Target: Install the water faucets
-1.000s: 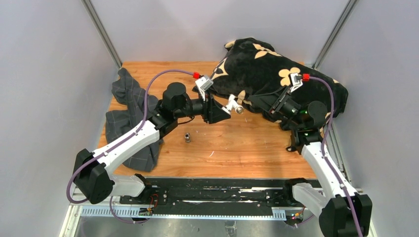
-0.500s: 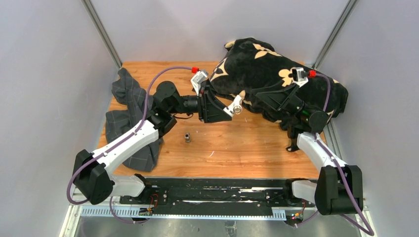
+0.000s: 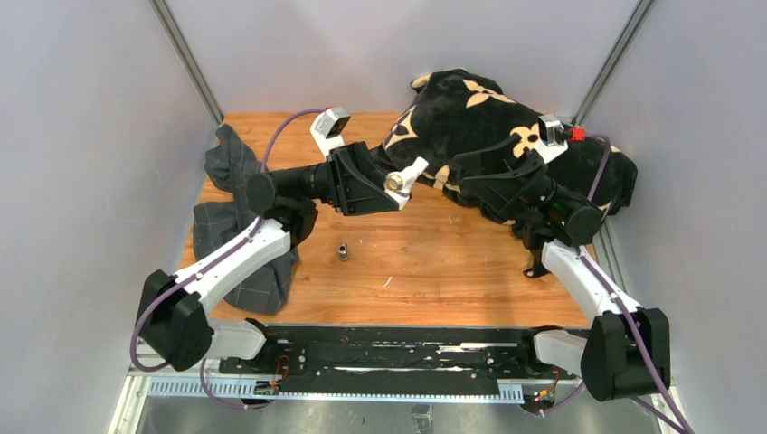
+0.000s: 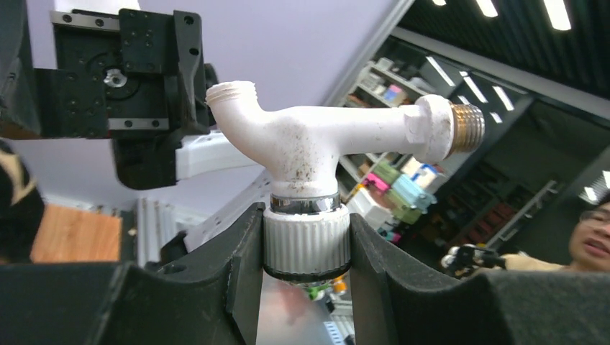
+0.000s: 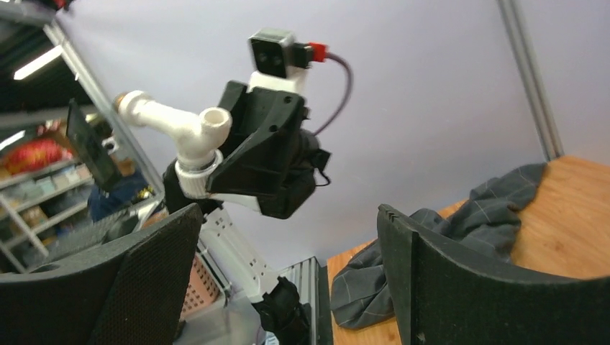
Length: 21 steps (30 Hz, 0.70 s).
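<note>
Tap body (image 3: 406, 174): held in the air over the far middle of the table (image 3: 434, 271), just in front of the cushion (image 3: 488, 117).
Left gripper (image 3: 395, 192): fingers clamped on the tap's ribbed white collar.
Tap direction: in the left wrist view the body (image 4: 316, 144) runs crosswise above the fingertips. The brass threaded end is on the right and the open white spout on the upper left. From above, the round metal end faces the near edge and the white arm points far-right.
Right gripper (image 3: 459, 170): fingers spread apart, holding nothing. It is aimed at the tap, near it but not touching.
Small metal cylinder: stands on bare wood below the left arm, well apart from the tap.
Edges: the cloth (image 3: 235, 226) is draped over the left edge. The cushion fills the far-right corner, and grey walls close three sides.
</note>
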Motion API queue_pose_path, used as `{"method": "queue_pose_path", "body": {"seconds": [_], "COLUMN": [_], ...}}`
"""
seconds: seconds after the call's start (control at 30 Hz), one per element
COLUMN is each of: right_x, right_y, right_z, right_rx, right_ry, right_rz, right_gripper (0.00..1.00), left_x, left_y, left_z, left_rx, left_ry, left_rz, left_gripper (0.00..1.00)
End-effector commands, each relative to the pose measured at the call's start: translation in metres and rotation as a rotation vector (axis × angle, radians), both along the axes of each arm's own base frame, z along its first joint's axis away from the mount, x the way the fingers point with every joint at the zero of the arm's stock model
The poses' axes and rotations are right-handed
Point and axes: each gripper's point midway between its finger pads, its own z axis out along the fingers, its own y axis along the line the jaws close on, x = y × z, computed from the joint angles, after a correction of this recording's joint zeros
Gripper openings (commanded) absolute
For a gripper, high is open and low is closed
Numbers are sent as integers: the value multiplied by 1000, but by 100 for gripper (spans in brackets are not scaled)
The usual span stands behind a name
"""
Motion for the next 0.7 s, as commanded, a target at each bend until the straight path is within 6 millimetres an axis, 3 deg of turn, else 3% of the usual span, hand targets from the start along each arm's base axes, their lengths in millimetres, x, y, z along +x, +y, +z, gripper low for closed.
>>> {"method": "queue_pose_path", "body": {"seconds": [0.0, 0.23, 0.4, 0.53, 0.67], "right_x": [-35, -39, -35, -49, -48], "right_y": [18, 41, 57, 70, 76], "right_z": [40, 56, 71, 87, 97], "right_rx": [-27, -59, -43, -32, 1], "right_ry": [-297, -370, -409, -486, -472], "right_rz": [49, 155, 203, 255, 276], "right_gripper": [91, 98, 99, 99, 99], "left_x": [-29, -39, -45, -42, -42], "left_y": [25, 30, 33, 32, 32], "left_z": [32, 39, 48, 46, 47], "left_rx": [-114, -105, -110, -102, -113], "left_ry": [21, -3, -13, 6, 4], "left_rz": [-177, -199, -213, -217, -211], "left_gripper": [0, 0, 0, 0, 0]}}
